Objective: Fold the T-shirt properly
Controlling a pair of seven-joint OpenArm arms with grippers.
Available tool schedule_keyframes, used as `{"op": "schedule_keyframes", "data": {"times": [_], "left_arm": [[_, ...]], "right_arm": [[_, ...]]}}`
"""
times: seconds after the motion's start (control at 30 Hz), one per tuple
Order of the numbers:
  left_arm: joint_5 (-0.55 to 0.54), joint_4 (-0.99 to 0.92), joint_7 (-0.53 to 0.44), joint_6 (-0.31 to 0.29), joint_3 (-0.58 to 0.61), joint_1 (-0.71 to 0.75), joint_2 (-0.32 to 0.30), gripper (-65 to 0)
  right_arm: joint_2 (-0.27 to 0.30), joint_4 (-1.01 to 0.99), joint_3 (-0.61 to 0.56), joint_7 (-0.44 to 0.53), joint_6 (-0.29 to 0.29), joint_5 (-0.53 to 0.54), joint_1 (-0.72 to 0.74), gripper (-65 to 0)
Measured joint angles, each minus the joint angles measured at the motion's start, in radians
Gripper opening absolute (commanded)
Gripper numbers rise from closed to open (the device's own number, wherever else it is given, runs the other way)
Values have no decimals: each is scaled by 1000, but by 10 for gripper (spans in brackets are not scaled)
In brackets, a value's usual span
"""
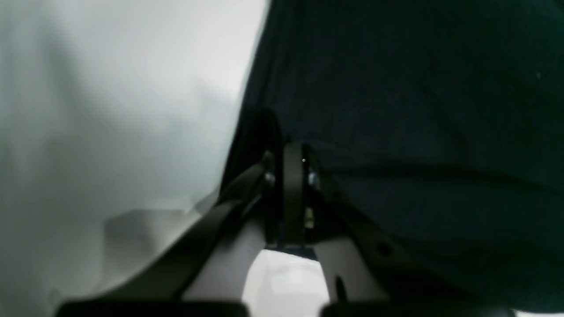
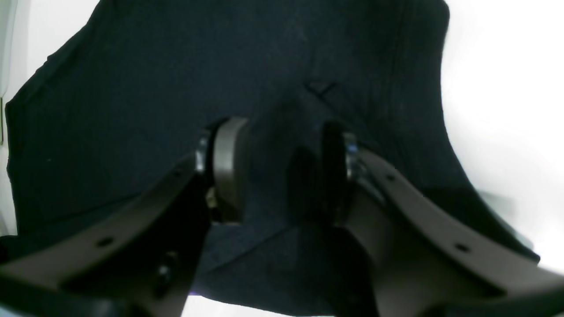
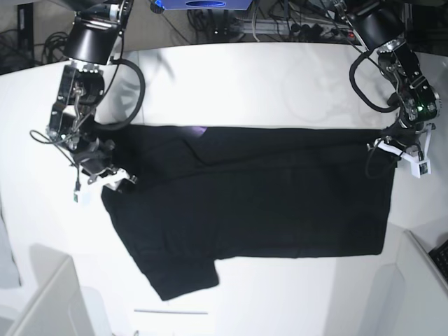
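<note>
The black T-shirt (image 3: pixel 259 203) lies spread across the white table, one sleeve (image 3: pixel 178 276) pointing toward the front edge. A sliver of purple print (image 3: pixel 200 131) peeks out at its far edge. My right gripper (image 3: pixel 110 179) sits at the shirt's left end. In the right wrist view the right gripper (image 2: pixel 282 171) stands open, jaws apart over the T-shirt (image 2: pixel 132 110), with a low ridge of cloth between them. My left gripper (image 3: pixel 393 143) is at the shirt's far right corner. In the left wrist view the left gripper (image 1: pixel 291 176) is shut, pinching the edge of the T-shirt (image 1: pixel 418 110).
Cables and a power strip (image 3: pixel 294 28) run along the table's back edge. A white raised block (image 3: pixel 42 294) stands at the front left and another (image 3: pixel 420 280) at the front right. Bare white table (image 3: pixel 280 84) lies behind the shirt.
</note>
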Motion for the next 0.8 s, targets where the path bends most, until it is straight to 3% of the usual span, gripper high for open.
{"op": "schedule_keyframes", "data": {"times": [0.17, 0.3, 0.37, 0.43, 0.47, 0.57, 0.67, 0.8], "left_arm": [[-10, 0, -4, 0, -7, -37, 0, -278], [-17, 5, -7, -7, -92, -48, 5, -122], [-5, 9, -8, 3, -137, -40, 1, -95], [-4, 24, -8, 3, -164, -26, 8, -94], [-21, 34, -10, -3, -182, -9, 16, -94], [-166, 66, -10, -108, -247, 76, 37, -94], [-266, 62, -6, -124, -302, 182, 35, -94], [-265, 53, -6, -134, -310, 238, 39, -94]], "right_arm": [[-4, 37, 4, 42, -11, -3, -43, -434], [-5, 159, -1, 171, -128, 8, -151, -431], [-23, 210, 3, 194, -201, 2, -212, -429], [-42, 263, 7, 216, -227, 7, -266, -428], [-46, 282, 4, 217, -231, 10, -282, -428], [-56, 335, 4, 225, -251, 16, -333, -428], [-108, 350, 36, 241, -291, 11, -390, -428], [-178, 326, 101, 217, -311, 14, -416, -410]]}}
